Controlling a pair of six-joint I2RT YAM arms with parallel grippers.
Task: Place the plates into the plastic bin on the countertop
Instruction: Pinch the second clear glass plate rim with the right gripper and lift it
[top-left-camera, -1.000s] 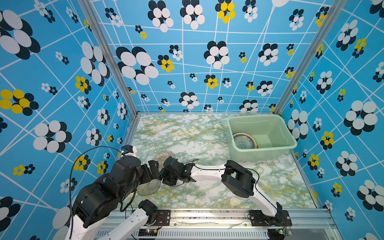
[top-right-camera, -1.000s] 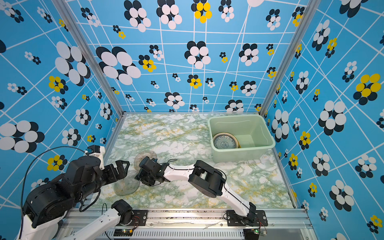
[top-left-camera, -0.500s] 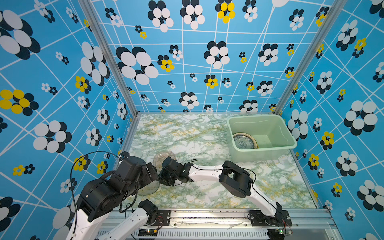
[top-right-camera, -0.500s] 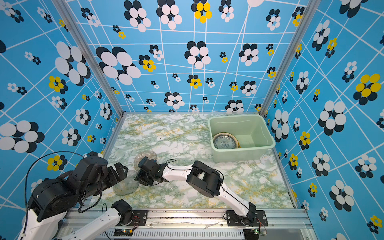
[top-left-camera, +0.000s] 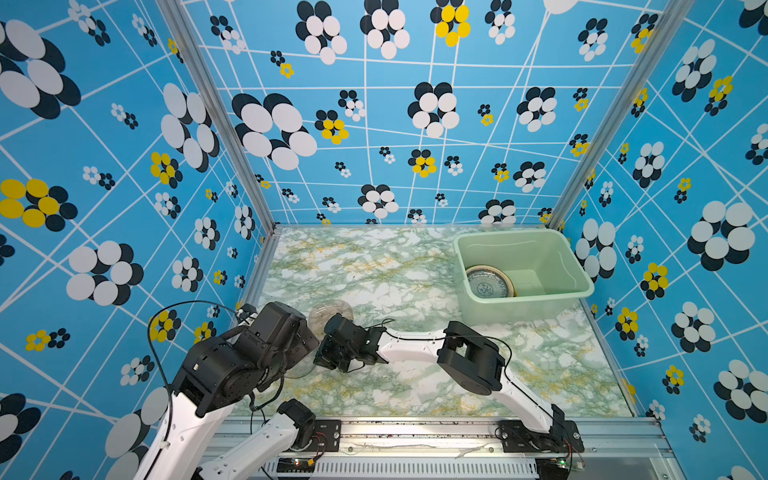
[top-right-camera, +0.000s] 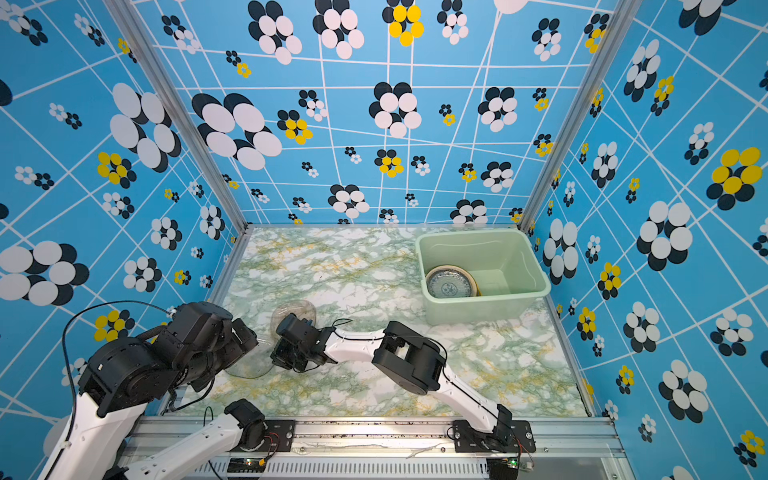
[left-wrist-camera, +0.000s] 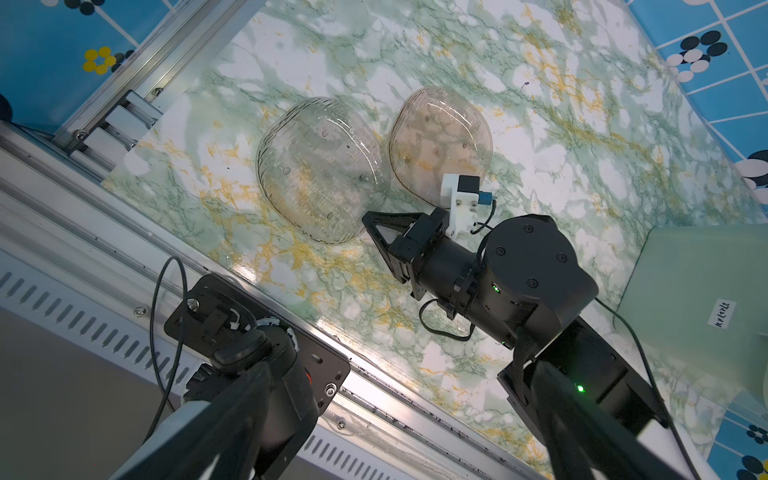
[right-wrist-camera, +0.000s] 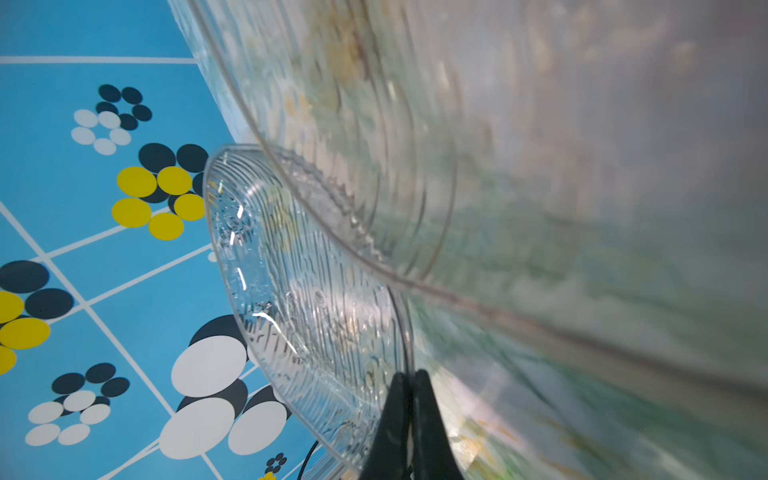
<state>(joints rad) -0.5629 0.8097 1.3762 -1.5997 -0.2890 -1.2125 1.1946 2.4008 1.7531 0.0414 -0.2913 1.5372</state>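
Two clear glass plates lie side by side on the countertop (top-left-camera: 395, 266) at the front left. In the left wrist view they are the nearer plate (left-wrist-camera: 322, 170) and the farther plate (left-wrist-camera: 440, 145). My right gripper (right-wrist-camera: 409, 376) reaches across to the left and is shut on the nearer plate's rim (right-wrist-camera: 299, 316), also visible from above as the right gripper (left-wrist-camera: 368, 220). My left gripper (left-wrist-camera: 384, 419) hangs open above the front left of the countertop, holding nothing. In the top left view my left arm hides most of the nearer plate (top-right-camera: 249, 365). The plastic bin (top-left-camera: 523, 309) stands at the back right with a blue-patterned plate (top-left-camera: 487, 283) stacked inside.
The blue flowered walls close in on the left, back and right. A metal rail (top-left-camera: 415, 428) with both arm bases runs along the front edge. My right arm (top-left-camera: 469, 357) stretches across the front of the counter. The bin's pale side (left-wrist-camera: 706, 299) shows in the left wrist view.
My right gripper's jaws have closed from half open onto the nearer clear plate's rim. My left arm has shifted only slightly and stays open.
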